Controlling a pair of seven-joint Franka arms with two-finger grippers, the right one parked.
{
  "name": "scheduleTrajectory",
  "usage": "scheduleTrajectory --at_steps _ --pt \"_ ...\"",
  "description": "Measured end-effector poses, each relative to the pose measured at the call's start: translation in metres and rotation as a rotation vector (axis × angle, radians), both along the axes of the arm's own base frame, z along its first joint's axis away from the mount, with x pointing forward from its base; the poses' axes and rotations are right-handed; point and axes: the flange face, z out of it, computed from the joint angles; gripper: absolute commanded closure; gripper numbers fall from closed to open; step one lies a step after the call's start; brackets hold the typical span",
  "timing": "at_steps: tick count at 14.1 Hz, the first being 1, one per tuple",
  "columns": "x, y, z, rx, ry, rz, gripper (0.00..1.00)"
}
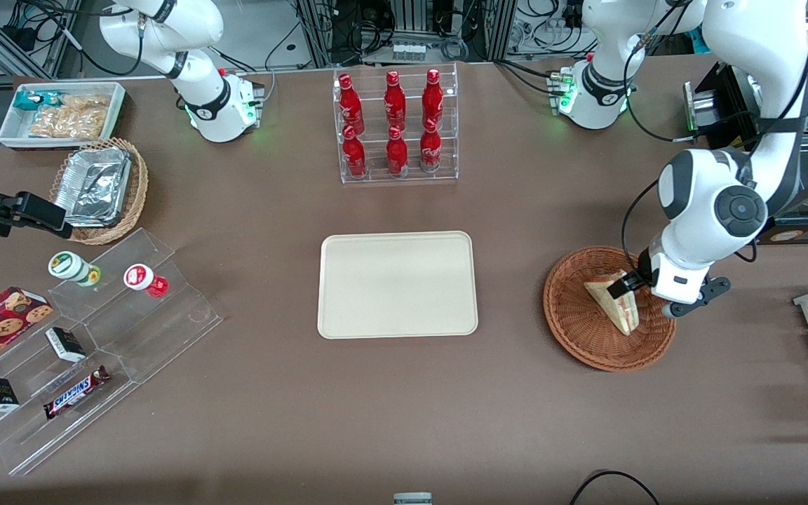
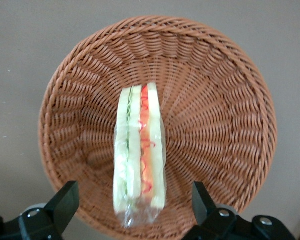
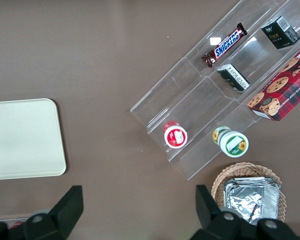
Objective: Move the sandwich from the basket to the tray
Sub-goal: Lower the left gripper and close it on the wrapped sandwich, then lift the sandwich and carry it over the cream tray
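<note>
We see the end effector (image 2: 135,200) of the left arm hanging over the reddish-brown woven basket (image 1: 572,319), which sits on the brown surface (image 1: 306,407) toward the working arm's end. Its two fingers (image 2: 65,197) stand wide apart, one on each side of the sandwich (image 2: 140,150), and neither touches it; it grips nothing. The sandwich lies inside the basket, wrapped in clear film, standing on edge with its cut side showing white bread with red and green filling. In the front view the sandwich (image 1: 614,303) reads as a pale wedge just beside the end effector (image 1: 621,284).

The cream-beige tray (image 1: 398,284) lies flat at the middle of the surface, well apart from the basket, with nothing on it. Farther from the front camera than the tray, a clear rack holds red bottles (image 1: 393,119).
</note>
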Motion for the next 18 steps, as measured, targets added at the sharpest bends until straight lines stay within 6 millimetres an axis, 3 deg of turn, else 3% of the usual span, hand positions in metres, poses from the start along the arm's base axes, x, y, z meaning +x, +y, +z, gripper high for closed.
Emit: scheduleTrajectory --at_steps 3,4,5,6,7,10,13,16,18 --pt "-0.011 0.001 -0.035 -0.009 -0.030 0.101 0.00" --pt "-0.013 0.001 -0.047 -0.009 -0.023 0.134 0.06" --pt "-0.014 0.000 -0.057 -0.009 -0.013 0.154 0.39" --pt "-0.015 -0.001 -0.065 -0.009 -0.003 0.162 0.66" --pt "-0.015 -0.002 -0.069 -0.009 0.004 0.169 0.84" --pt "-0.010 -0.004 -0.061 -0.012 -0.007 0.178 0.89" --pt "0.004 -0.011 -0.026 0.001 0.060 0.167 0.92" --pt "0.019 -0.043 0.024 0.005 0.114 0.107 0.91" --pt "0.020 -0.078 0.038 0.002 0.100 -0.045 0.90"
